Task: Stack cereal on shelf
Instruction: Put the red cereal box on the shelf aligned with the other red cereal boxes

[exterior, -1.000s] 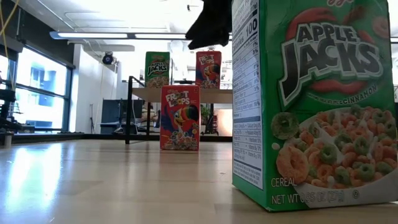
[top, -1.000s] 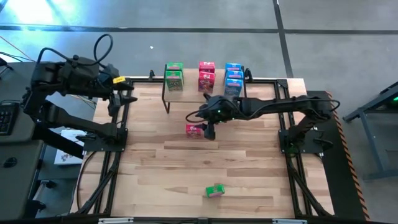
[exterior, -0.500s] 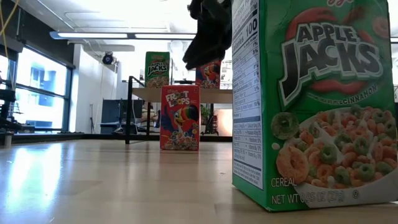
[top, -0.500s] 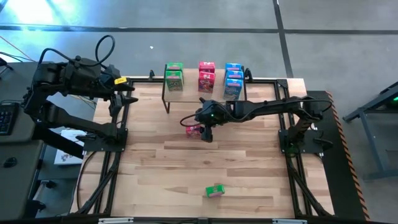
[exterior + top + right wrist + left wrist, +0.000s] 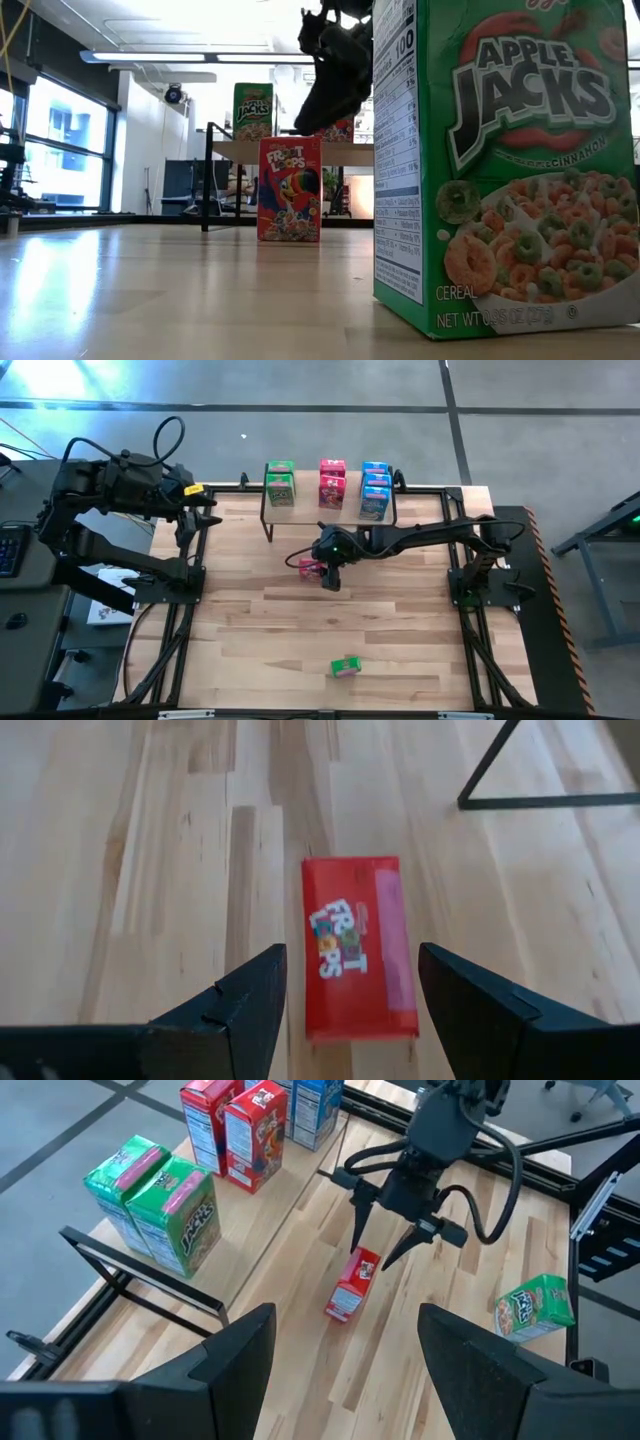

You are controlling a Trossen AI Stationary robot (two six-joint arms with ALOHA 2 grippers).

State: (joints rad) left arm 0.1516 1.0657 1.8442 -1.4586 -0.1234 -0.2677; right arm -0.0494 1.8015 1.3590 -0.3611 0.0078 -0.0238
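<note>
one red-pink cereal box stands upright beneath the right gripper's spread, empty fingers

Light wooden table, low black-legged shelf at its far edge, red box upright mid-table, green box near the front

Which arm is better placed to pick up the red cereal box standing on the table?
The right. The right gripper hangs open directly above the red box, fingers astride it. The left gripper waits back at the table's far left edge.
</note>
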